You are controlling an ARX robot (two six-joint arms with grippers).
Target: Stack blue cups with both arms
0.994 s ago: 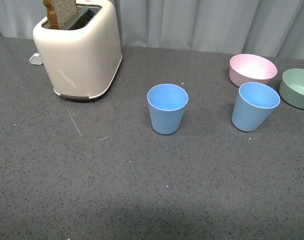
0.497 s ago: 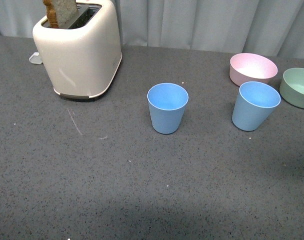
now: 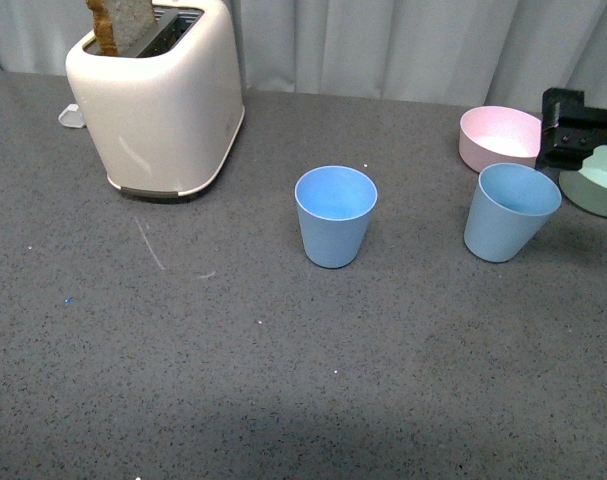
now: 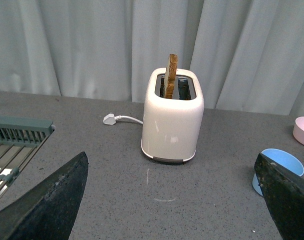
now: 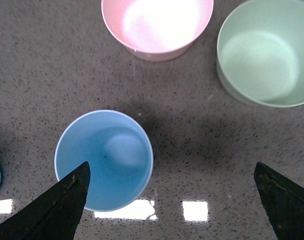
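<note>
Two cups stood apart, unstacked: centre blue cup (image 3: 335, 216), right blue cup (image 3: 511, 212) beside pink bowl (image 3: 498, 137); right gripper (image 5: 172, 200) newly arrived near it, jaws spread, empty; left gripper (image 4: 171, 190) likewise spread; grasp likely next.

The right arm (image 3: 573, 128) is being cut off by the front view's right side and is covering part of the pale green bowl (image 3: 598, 195) near the bench's far right corner. The toast slice (image 3: 123, 22) is running off the top. In the left wrist view, one finger (image 4: 287, 205) of the left gripper (image 4: 172, 156) is hiding part of a blue cup (image 4: 284, 160).
</note>
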